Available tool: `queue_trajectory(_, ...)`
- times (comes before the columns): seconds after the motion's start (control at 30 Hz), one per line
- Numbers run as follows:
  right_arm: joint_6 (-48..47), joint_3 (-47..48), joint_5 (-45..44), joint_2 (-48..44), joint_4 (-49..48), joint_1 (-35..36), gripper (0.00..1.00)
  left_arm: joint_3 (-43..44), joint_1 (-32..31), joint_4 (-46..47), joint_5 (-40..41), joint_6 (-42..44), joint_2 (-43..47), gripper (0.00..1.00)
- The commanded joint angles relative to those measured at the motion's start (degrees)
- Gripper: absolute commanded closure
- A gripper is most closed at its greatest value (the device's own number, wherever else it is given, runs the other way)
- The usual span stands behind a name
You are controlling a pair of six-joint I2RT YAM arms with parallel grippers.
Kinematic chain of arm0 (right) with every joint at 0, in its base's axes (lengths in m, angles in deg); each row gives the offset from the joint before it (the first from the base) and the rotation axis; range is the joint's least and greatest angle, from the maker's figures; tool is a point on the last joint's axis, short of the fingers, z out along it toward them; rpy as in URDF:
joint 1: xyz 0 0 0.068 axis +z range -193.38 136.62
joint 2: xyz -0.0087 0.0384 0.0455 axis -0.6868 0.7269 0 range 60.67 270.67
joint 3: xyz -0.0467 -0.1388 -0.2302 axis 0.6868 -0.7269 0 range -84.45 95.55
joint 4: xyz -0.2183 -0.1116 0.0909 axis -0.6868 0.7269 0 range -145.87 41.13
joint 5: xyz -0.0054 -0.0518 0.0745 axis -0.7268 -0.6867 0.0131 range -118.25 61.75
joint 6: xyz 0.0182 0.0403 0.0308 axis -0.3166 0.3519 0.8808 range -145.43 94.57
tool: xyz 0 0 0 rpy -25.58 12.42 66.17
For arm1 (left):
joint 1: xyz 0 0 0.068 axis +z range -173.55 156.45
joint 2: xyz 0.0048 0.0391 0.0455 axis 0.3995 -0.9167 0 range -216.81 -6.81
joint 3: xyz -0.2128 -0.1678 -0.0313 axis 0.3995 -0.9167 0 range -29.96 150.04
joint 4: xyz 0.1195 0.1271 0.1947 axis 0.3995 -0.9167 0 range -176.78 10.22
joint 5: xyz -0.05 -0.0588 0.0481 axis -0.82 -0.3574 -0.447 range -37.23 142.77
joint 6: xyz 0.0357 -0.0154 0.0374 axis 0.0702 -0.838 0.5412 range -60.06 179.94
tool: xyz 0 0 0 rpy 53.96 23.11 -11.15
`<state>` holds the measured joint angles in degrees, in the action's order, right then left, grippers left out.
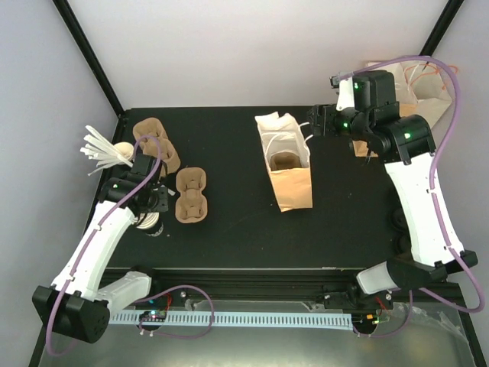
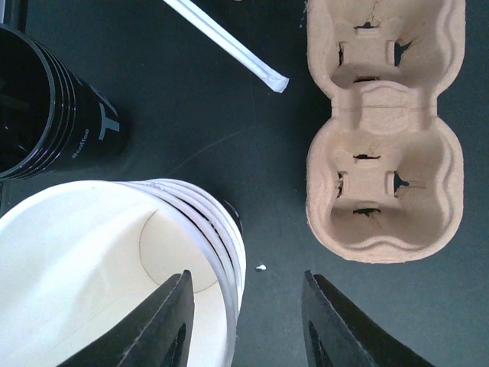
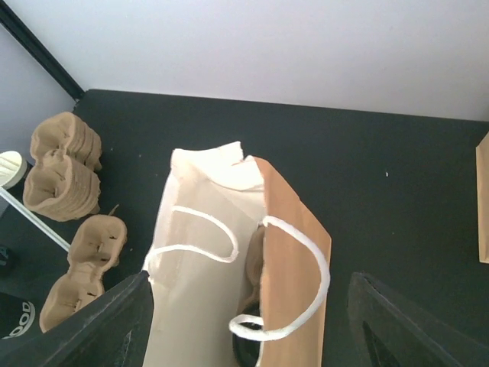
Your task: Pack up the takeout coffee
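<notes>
Takeout coffee is already visible in the bag, I judge: left gripper (image 2: 246,306) open astride the cup stack (image 2: 92,252) rim, right gripper (image 3: 250,294) open above the bag (image 3: 199,252).

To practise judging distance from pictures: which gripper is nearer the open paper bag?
Right. The right gripper hovers at the paper bag's far right corner; the left gripper is across the table at the stack of white cups.

Black bench (image 1: 229,237), open brown paper bag (image 1: 289,174) near its middle, apparently upright, stack of pulp carriers (image 1: 157,141) far left, loose carrier (image 2: 386,130) nearer, white cups (image 2: 99,260) beside black cups (image 2: 53,115) at the left edge, wrapped straw (image 2: 229,42).
</notes>
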<state>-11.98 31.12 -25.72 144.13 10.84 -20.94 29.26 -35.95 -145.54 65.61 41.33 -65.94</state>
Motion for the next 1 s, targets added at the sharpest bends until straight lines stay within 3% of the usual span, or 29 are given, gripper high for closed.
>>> queue_trajectory(0.0, -0.73, -1.08, 1.55, -2.73, -2.21, 0.24, 0.28, 1.60, 0.48, -1.27, 1.67, -0.14, -1.18, 0.60)
queue_trajectory(0.1, -0.67, -1.61, 1.93, -3.45, -2.48, 0.23, 0.28, 2.41, 0.51, -1.95, 2.55, -0.44, -2.19, 0.71)
queue_trajectory(0.23, -0.42, -2.26, 3.88, -4.02, -2.85, 0.24, 0.28, 4.55, 0.46, -4.00, 5.84, -0.82, -3.66, 0.97)
queue_trajectory(0.37, -0.46, -5.95, 15.52, -6.32, -7.22, 0.29, 0.29, 6.67, 0.38, -5.66, 6.64, -0.91, -4.60, 0.98)
queue_trajectory(0.5, 1.05, -15.77, 27.14, -12.12, -21.91, 3.88, 0.27, 8.81, 0.31, -7.68, 6.66, -1.21, -5.05, 0.98)
queue_trajectory(0.7, 1.94, -28.56, 22.61, -15.61, -39.44, 18.63, 0.24, 11.39, 0.20, -10.71, 6.11, -1.62, -4.08, 0.98)
queue_trajectory(0.97, -1.10, -43.17, 7.63, -8.66, -61.54, 39.15, 0.15, 14.23, 0.10, -12.73, 0.57, 0.11, -2.56, 0.98)
